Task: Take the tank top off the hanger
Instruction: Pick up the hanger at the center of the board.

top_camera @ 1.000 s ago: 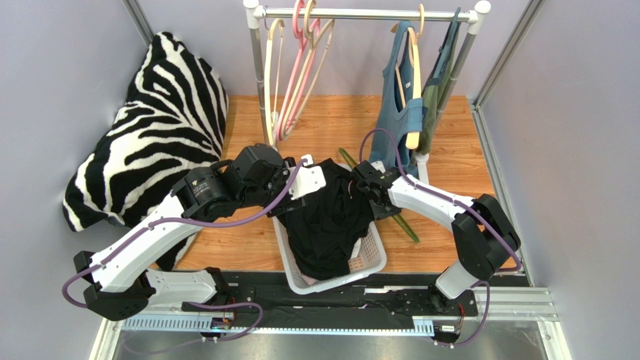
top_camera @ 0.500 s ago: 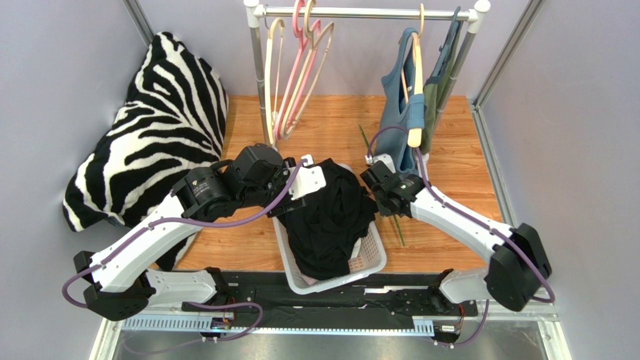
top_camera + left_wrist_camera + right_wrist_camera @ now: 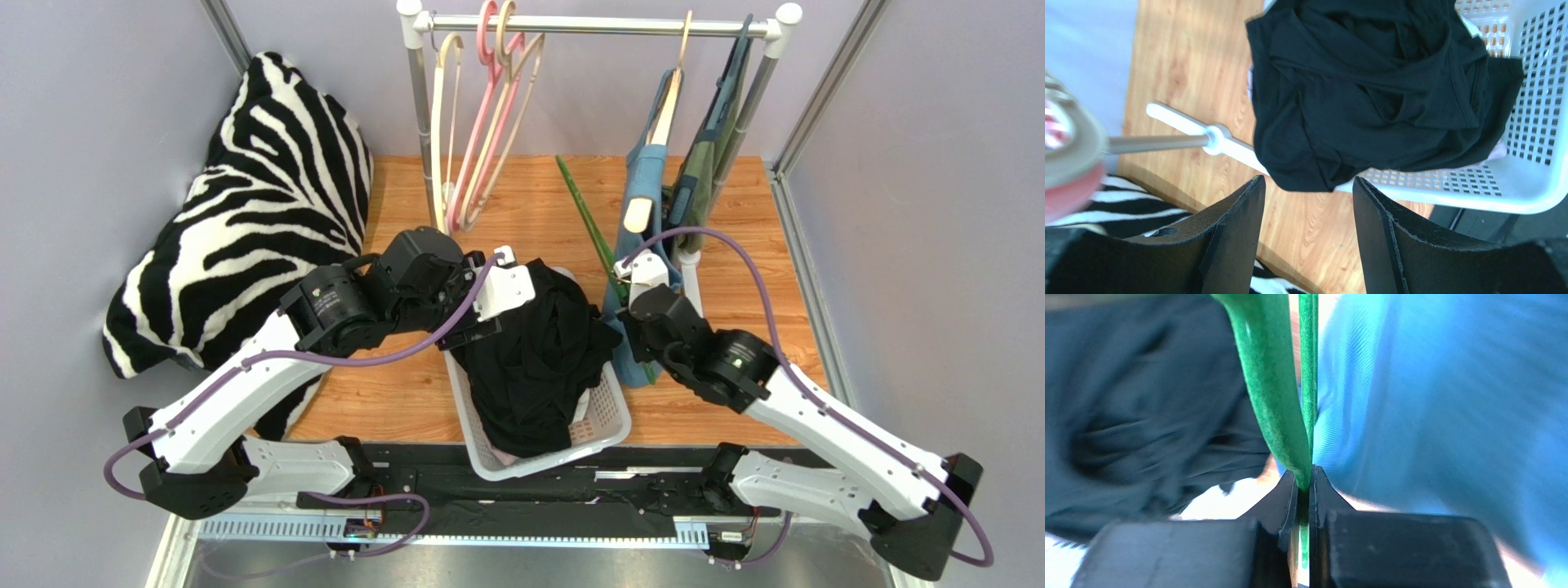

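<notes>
Right wrist alone shows the end effector (image 3: 1303, 475) pinching a green hanger (image 3: 1269, 373).

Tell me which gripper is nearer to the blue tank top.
Right. The right gripper, shut on the green hanger, is beside the blue tank top; the left gripper, open, is across the basket from it.

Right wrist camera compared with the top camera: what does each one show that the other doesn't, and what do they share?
Only the right wrist view shows the right pincer up close, shut tight on the thin edge of the green hanger. Only the top view shows the clothes rail, the pink hangers, the zebra cushion and the left arm. Both show the green hanger with the blue tank top beside it.
</notes>
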Controlling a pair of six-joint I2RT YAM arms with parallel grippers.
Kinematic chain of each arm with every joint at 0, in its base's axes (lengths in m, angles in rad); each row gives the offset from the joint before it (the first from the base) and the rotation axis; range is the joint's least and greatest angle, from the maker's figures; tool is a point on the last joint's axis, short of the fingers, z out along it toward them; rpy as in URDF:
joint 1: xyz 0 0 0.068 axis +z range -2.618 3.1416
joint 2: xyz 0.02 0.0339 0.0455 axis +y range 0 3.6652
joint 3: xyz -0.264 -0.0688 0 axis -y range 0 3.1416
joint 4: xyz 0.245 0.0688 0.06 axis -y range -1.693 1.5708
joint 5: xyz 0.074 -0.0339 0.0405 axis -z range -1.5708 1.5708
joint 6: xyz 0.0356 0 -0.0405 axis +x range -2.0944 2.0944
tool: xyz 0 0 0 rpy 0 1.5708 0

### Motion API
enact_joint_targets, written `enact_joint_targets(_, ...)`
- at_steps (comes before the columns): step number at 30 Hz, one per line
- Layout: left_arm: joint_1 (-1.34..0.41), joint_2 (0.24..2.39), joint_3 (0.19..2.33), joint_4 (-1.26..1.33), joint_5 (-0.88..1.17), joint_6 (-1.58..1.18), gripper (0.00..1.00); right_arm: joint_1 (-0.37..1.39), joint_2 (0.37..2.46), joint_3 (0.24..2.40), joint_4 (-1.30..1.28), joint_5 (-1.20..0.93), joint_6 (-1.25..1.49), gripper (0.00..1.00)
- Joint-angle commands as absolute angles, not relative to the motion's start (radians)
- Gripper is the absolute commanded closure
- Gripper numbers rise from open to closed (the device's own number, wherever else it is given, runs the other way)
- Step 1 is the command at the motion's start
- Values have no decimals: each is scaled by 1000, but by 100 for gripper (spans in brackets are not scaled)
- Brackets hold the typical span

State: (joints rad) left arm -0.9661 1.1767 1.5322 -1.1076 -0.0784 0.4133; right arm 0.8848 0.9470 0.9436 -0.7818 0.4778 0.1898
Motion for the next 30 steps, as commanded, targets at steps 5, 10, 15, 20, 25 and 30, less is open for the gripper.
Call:
enact_joint_targets(5, -973, 1198, 1739, -1117, -35, 564, 35, 916, 868, 1060, -764, 162, 103, 100)
enact_joint_targets(10, -982, 1213, 1804, -1127, -31, 699, 35, 928, 871, 1100, -831, -26, 115, 100)
enact_joint_targets(15, -982, 1204, 1732, -1195, 52, 902, 34, 943, 928, 1141, -945, -138, 86, 100)
enact_joint_targets(20, -991, 1181, 1678, -1169, 29, 986, 26, 992, 985, 1175, -992, -138, 43, 100)
enact_joint_targets(25, -991, 1120, 1643, -1201, 125, 1049, 21, 1035, 1014, 1215, -1008, -91, 3, 100)
enact_joint_targets(30, -1005, 1074, 1517, -1236, 187, 1066, 1, 1089, 1042, 1256, -1031, -66, -44, 100)
